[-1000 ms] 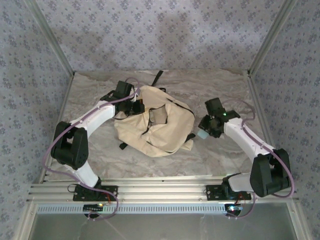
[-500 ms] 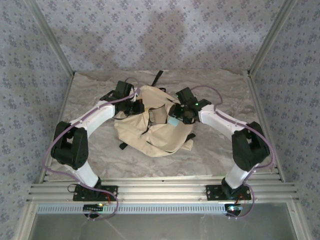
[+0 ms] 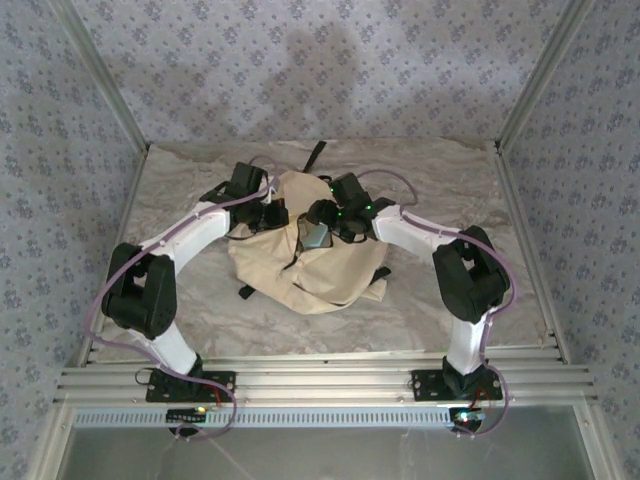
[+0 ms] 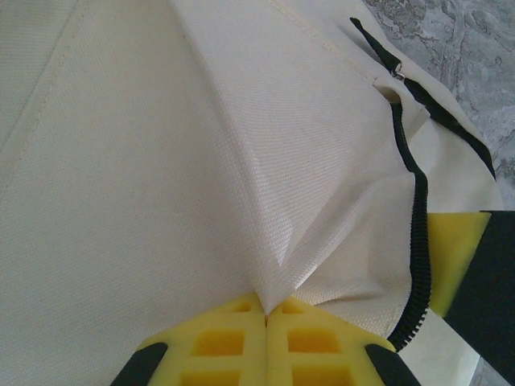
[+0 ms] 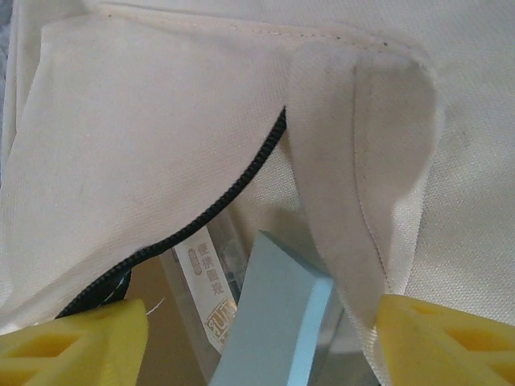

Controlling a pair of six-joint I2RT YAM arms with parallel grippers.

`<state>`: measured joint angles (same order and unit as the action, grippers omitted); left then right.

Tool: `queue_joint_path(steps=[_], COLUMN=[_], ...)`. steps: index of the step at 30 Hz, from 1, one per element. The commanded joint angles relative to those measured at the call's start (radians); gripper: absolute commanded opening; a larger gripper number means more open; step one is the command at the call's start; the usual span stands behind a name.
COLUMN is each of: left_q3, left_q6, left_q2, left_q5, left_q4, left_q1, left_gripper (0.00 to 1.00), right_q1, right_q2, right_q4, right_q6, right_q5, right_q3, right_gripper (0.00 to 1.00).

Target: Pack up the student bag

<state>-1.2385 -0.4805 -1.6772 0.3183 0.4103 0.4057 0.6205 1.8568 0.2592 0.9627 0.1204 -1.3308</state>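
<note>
**A:** Where's the bag?

**B:** The bag (image 3: 310,270) lies mid-tabletop (image 3: 440,180), slumped, in cream cloth, with an arm at either side. A black strap (image 3: 316,155) trails off its far edge toward the back wall.

**A:** Left tool?

**B:** The left tool (image 4: 265,318) is closed at the bag's far-left corner. Its yellow pads (image 4: 221,342) meet with a pinch of cloth caught between them. The fabric fans away from that pinch in a taut ridge. A dark zipper (image 4: 418,241) runs just beside it.

**A:** And the right?

**B:** The right tool (image 5: 257,346) is over the bag's upper middle, near the left one, pointing into the mouth. Its jaws stand wide apart and grip nothing. A pale blue slab (image 5: 282,310) sits between them, with a gap showing on each side.

**A:** Is the slab inside?

**B:** Its upper end lies past the unzipped edge, within the opening. Its lower end runs off the wrist view, so I can't tell how deep it sits.

**A:** What's around it?

**B:** A cloth flap (image 5: 362,201) hangs along its right side. On its left is a clear packet (image 5: 211,293) with a printed label, and the print is too small to read.

**A:** The surface?

**B:** A wrinkled sheet, marbled grey, covers it.
</note>
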Motion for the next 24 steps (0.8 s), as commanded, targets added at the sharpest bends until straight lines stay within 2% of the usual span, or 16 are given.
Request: queue_joint_path(steps=[1, 4, 9, 13, 18, 24], left_q3=[-0.007, -0.013, -0.014, -0.015, -0.013, -0.010], left_q6=[-0.001, 0.000, 0.000, -0.003, -0.010, -0.016], left_q2=[0.053, 0.055, 0.059, 0.058, 0.065, 0.062], left_q5=[0.001, 0.002, 0.001, 0.006, 0.007, 0.013], left_q4=[-0.036, -0.034, -0.033, -0.032, -0.032, -0.044], left_q1=[-0.007, -0.007, -0.007, -0.008, -0.007, -0.006], left_gripper=[0.00, 0.00, 0.00, 0.00, 0.00, 0.00], right_q1=[-0.004, -0.011, 0.001, 0.004, 0.016, 0.028], right_q2=[-0.067, -0.108, -0.120, -0.067, -0.005, -0.007], right_q4=[0.064, 0.055, 0.022, 0.015, 0.080, 0.113], right_q6=[-0.078, -0.087, -0.068, -0.062, -0.064, -0.061], right_q5=[-0.010, 0.006, 0.028, 0.048, 0.061, 0.033], right_q3=[0.002, 0.059, 0.092, 0.062, -0.001, 0.018], right_gripper=[0.78, 0.70, 0.48, 0.39, 0.38, 0.45])
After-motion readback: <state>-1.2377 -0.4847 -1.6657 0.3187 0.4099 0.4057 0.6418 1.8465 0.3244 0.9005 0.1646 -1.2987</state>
